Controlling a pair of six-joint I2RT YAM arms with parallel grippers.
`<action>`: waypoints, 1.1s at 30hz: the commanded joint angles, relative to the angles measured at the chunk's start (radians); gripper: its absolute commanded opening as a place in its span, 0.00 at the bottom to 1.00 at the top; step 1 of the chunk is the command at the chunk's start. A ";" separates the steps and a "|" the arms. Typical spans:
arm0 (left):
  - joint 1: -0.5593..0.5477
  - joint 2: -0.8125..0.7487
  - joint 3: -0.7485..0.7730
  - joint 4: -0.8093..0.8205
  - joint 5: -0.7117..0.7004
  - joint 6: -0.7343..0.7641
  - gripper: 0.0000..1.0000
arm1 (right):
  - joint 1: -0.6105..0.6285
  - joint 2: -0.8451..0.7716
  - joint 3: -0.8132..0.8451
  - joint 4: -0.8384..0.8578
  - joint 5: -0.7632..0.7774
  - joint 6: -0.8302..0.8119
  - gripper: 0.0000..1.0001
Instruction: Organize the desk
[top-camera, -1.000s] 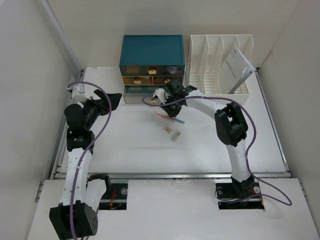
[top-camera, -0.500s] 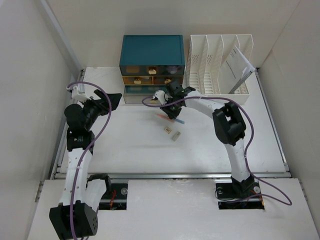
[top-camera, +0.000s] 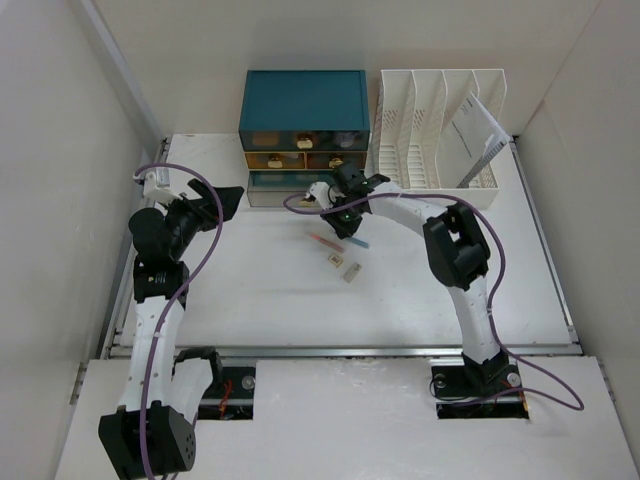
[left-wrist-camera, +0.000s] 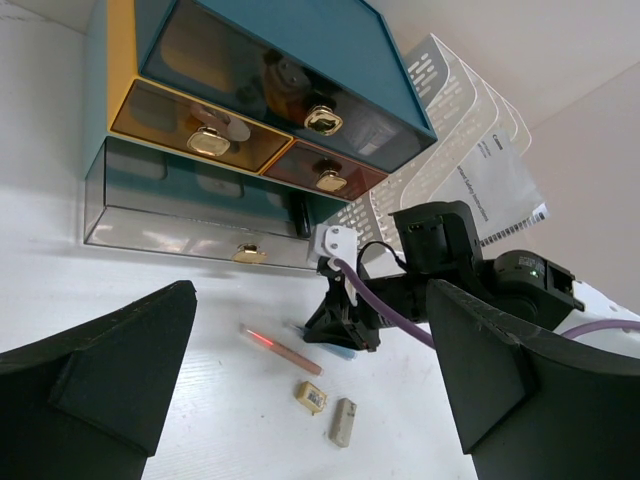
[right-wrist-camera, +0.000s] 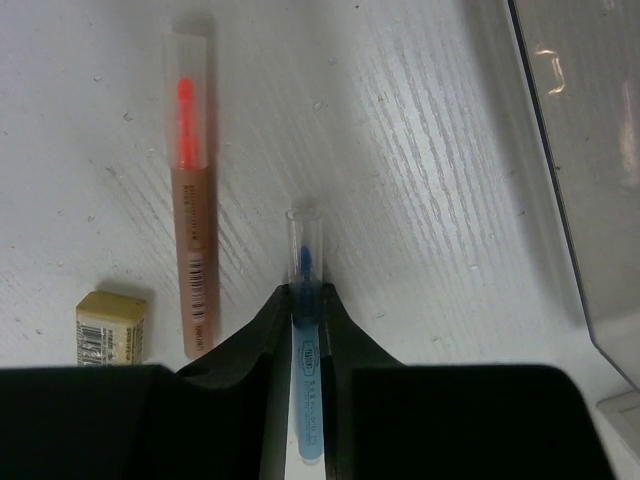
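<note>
The white desk (top-camera: 260, 300) holds a blue highlighter (right-wrist-camera: 304, 262), an orange highlighter (right-wrist-camera: 190, 250), a yellow eraser (right-wrist-camera: 110, 328) and a white eraser (top-camera: 351, 271), all near the middle. My right gripper (right-wrist-camera: 307, 295) is down on the desk and shut on the blue highlighter, whose clear cap sticks out past the fingertips. From above the right gripper (top-camera: 341, 222) sits in front of the teal drawer box (top-camera: 303, 105). My left gripper (top-camera: 224, 202) is open and empty, raised over the desk's left side. It looks towards the highlighters (left-wrist-camera: 280, 350).
The teal box's bottom clear drawer (left-wrist-camera: 170, 215) (right-wrist-camera: 590, 200) sticks out a little, close behind the right gripper. A white slotted file rack (top-camera: 440, 130) with a paper sheet stands at the back right. A metal rail (top-camera: 340, 350) runs along the near edge.
The right arm has shifted slightly down over the highlighters. The left arm has not moved.
</note>
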 joint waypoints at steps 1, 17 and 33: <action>0.005 -0.023 -0.006 0.051 0.021 0.014 1.00 | -0.004 0.022 0.024 -0.013 -0.023 -0.006 0.13; 0.005 -0.023 -0.006 0.051 0.021 0.014 1.00 | 0.006 -0.093 0.345 -0.123 0.098 -0.025 0.08; 0.005 -0.023 -0.006 0.051 0.021 0.014 1.00 | 0.006 0.106 0.660 -0.134 0.227 -0.107 0.08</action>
